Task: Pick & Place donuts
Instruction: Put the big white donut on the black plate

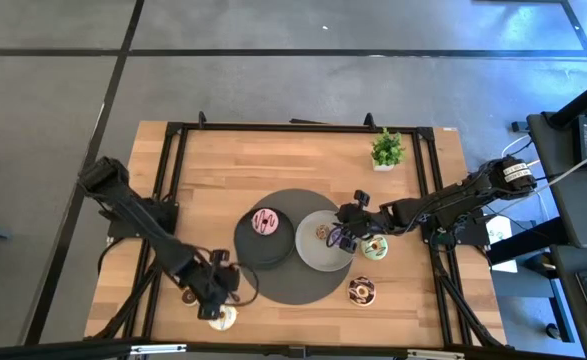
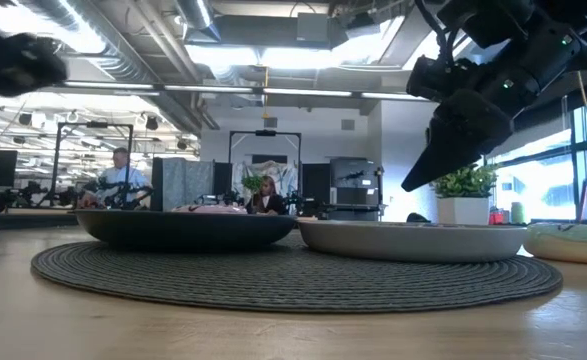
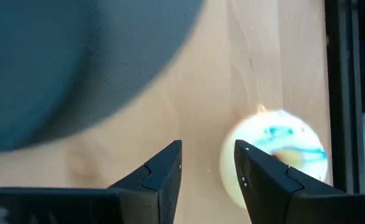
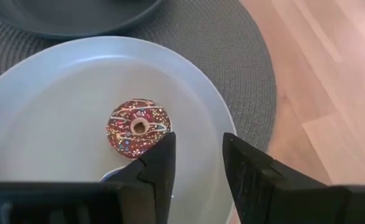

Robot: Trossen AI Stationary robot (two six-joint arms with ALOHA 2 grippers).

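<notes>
Right gripper [image 4: 198, 165], fingers apart, hovers over the grey plate [image 1: 308, 255] holding two donuts, one sprinkled; pink donut [image 1: 266, 222] plated, four remain.

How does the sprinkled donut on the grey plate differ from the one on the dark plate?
The sprinkled donut on the grey plate is chocolate brown with coloured sprinkles; the donut on the dark plate is pink. The brown one has the right hand open just above it; the pink one has no hand near it. The grey plate is pale, the dark plate nearly black. Both donuts lie flat.
</notes>
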